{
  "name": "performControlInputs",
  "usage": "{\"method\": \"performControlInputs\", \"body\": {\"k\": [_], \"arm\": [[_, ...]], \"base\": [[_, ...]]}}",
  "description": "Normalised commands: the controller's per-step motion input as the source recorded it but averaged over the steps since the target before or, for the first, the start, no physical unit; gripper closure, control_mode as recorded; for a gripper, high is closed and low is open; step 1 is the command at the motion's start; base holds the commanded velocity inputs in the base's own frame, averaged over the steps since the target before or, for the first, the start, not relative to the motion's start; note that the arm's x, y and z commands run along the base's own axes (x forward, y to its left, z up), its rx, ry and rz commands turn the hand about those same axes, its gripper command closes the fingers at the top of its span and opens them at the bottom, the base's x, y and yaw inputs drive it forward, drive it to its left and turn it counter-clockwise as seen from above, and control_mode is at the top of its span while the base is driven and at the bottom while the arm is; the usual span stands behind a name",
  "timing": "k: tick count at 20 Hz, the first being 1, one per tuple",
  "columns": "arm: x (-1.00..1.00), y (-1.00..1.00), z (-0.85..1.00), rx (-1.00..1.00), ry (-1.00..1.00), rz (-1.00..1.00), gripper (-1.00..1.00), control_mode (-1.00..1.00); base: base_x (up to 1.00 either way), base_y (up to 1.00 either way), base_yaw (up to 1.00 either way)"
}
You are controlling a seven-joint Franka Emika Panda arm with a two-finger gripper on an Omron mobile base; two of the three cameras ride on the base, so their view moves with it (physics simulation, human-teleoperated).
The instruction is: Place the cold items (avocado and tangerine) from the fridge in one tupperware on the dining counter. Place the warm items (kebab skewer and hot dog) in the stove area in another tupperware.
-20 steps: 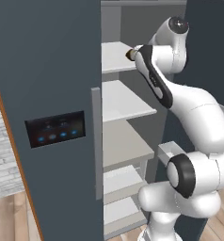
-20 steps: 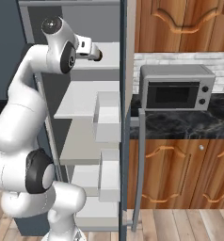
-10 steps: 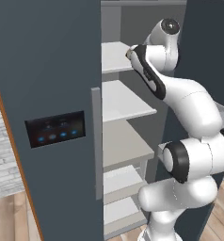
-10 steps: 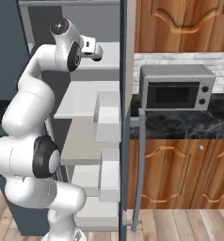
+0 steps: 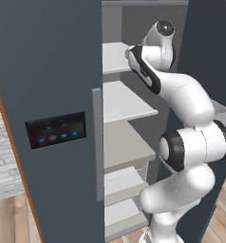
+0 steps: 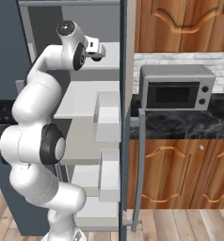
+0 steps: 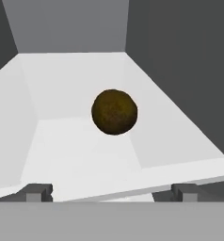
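Both base views flank the open fridge (image 5: 134, 118); the hand view looks closely onto its upper shelf (image 7: 76, 146).

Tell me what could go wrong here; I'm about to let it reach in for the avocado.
The avocado is round and sits loose on the shelf, so a finger might nudge it and roll it deeper. The open gripper is near the shelf's front edge and could clip it if it drops.

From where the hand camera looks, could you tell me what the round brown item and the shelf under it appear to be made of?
The avocado looks like organic fruit skin: dull dark brown with a mottled, slightly rough texture and no shine. The fridge shelf looks like smooth white plastic or painted metal, matte and uniform; the render leaves that open. The gripper has its tips spread wide below it.
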Motion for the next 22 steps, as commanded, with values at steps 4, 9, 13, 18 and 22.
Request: {"method": "performControlInputs", "body": {"k": [4,9,13,18,22], "arm": [[0.42,0.0,-0.09,0.0,0.0,0.0,-1.0,-1.0],[0.42,0.0,-0.08,0.0,0.0,0.0,-1.0,-1.0],[0.41,0.01,-0.08,0.0,0.0,0.0,-1.0,-1.0],[0.41,0.0,-0.08,0.0,0.0,0.0,-1.0,-1.0],[0.4,0.01,-0.1,0.0,0.0,0.0,-1.0,-1.0]], "base": [[0.0,0.0,0.0],[0.0,0.0,0.0],[0.0,0.0,0.0],[0.0,0.0,0.0],[0.0,0.0,0.0]]}}
